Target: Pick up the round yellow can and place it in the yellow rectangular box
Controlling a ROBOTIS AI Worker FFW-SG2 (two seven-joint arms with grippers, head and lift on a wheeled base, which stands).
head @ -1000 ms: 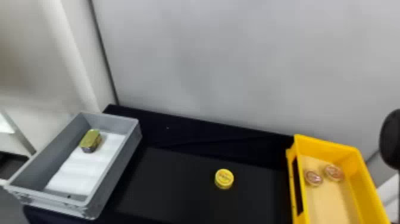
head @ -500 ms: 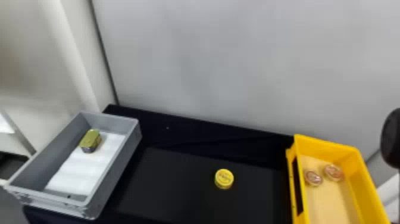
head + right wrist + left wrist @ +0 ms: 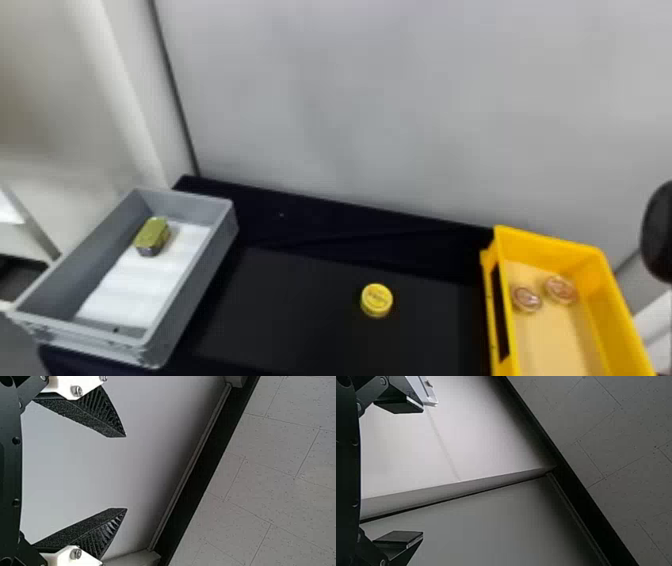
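The round yellow can (image 3: 376,300) stands upright on the black table, between the two boxes in the head view. To its right is the yellow rectangular box (image 3: 620,320), apart from the can. In the left wrist view my left gripper (image 3: 422,471) is open, with pale panels beyond its separated fingers. My right gripper (image 3: 126,472) is also open in the right wrist view, holding nothing, against a pale wall and tiled surface.
A grey box (image 3: 192,282) at the left holds a white sheet (image 3: 145,280) and a greenish tin (image 3: 152,236). Two round reddish tins (image 3: 526,299) lie inside the yellow box. A dark rounded shape (image 3: 659,230) shows at the right edge, and a grey wall (image 3: 375,110) stands behind the table.
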